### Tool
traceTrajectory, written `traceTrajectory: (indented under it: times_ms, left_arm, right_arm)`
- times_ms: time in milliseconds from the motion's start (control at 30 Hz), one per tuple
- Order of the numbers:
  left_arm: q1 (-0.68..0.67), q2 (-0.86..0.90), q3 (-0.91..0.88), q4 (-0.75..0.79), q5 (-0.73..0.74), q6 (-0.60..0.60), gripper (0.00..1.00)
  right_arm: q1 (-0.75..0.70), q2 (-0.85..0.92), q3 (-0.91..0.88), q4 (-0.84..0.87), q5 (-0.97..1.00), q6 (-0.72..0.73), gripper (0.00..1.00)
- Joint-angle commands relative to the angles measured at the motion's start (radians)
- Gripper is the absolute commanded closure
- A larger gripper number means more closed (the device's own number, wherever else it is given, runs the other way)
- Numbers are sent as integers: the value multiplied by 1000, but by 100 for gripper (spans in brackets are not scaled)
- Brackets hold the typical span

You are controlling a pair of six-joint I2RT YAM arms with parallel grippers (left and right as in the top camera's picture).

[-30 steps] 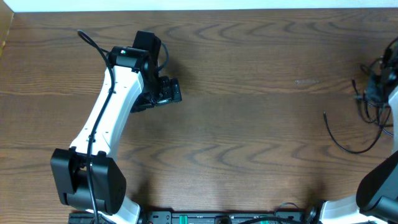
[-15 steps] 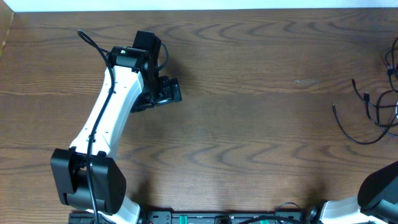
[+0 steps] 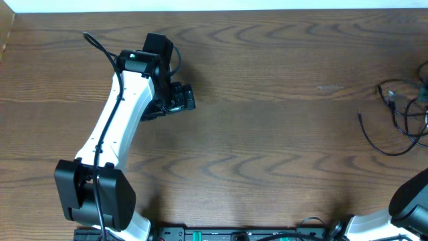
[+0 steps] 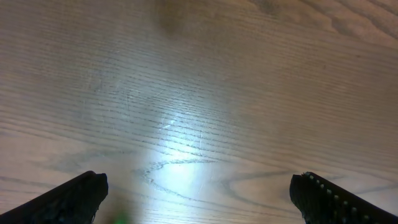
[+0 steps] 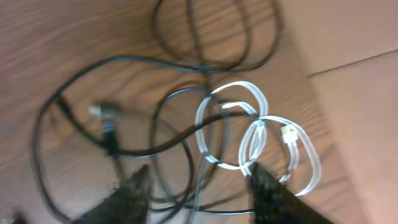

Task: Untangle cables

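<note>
The cables lie at the table's far right edge in the overhead view, as thin black loops with a loose end pointing left. In the right wrist view, several black cables loop over each other and a white cable lies coiled across them. My right gripper is open well above this tangle, with strands lying below its fingers. My left gripper is far off at the table's left. In its wrist view it is open and empty over bare wood.
The wooden table fills the overhead view. The left arm stretches from the front left edge. The right arm's base shows at the front right. A lighter tan surface borders the tangle in the right wrist view.
The right gripper has moved off the right edge of the overhead view, and the cables have been drawn to the right with it. The left arm has not moved.
</note>
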Motion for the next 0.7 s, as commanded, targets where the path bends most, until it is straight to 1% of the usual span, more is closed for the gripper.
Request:
traceTrajectory:
  times_ms: [0, 100, 167, 200, 233, 267, 300, 333, 367, 400, 433, 500, 567, 667]
  left_arm:
    - [-3, -6, 0, -5, -5, 17, 1]
    - [-3, -6, 0, 1, -5, 17, 1]
    - [-3, -6, 0, 20, -5, 17, 1]
    - [-9, -6, 0, 33, -5, 18, 1]
    - [-26, -6, 0, 57, -6, 29, 1]
    - [-46, -6, 0, 79, -6, 55, 1]
    - [-86, -5, 0, 117, -10, 97, 1]
    - [-126, -5, 0, 143, -58, 103, 1]
    - [-145, -5, 0, 148, -100, 103, 1]
    - [-169, -5, 0, 138, -166, 102, 1]
    - [-178, -5, 0, 95, -194, 101, 1]
    - [-158, -5, 0, 17, -198, 67, 1]
    - [-104, -5, 0, -66, -197, 11, 1]
    - [-25, -5, 0, -154, -186, 4, 1]
  right_arm:
    - [1, 10, -18, -14, -237, 2, 43]
    - [16, 10, -18, -47, -409, 2, 39]
    - [39, 10, -18, -95, -590, 2, 40]
    - [53, 10, -18, -137, -697, 2, 43]
    - [73, 10, -19, -182, -758, 3, 47]
    - [93, 10, -19, -208, -764, 5, 46]
    - [135, 10, -19, -257, -704, 6, 43]
    - [171, 10, -19, -291, -630, 6, 39]
    - [202, 10, -19, -320, -560, 8, 31]
    - [242, 10, -19, -351, -446, 53, 25]
    - [284, 10, -19, -383, -343, 134, 14]
    - [338, 10, -19, -447, -332, 198, 4]
    - [391, 8, -19, -512, -344, 200, 1]
    - [431, -12, -19, -560, -387, 195, 1]
